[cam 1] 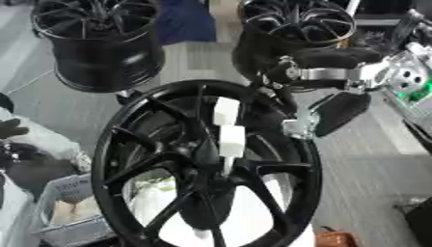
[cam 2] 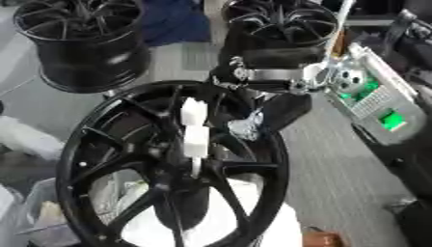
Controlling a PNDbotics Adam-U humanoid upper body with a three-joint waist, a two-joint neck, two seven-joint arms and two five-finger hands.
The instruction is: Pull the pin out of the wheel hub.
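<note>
A large black wheel hub (cam 1: 143, 159) lies face up in the foreground. A white pin (cam 1: 228, 132), made of two white blocks on a thin stem, sticks out of the hub's centre. My right arm reaches in from the upper right. Its black right hand (cam 1: 336, 112) hangs beside the wheel's upper right rim, with the fingers (cam 2: 246, 127) pointing down-left toward the spokes. The hand is open, holds nothing and is clear of the pin. No left hand shows.
Two more black wheels (cam 1: 101, 43) (cam 1: 295, 24) stand on the grey floor behind. A grey part of my right arm with green lights shows at the right. A basket (cam 1: 72, 212) is at lower left and a small orange object (cam 1: 336, 239) lies at the bottom.
</note>
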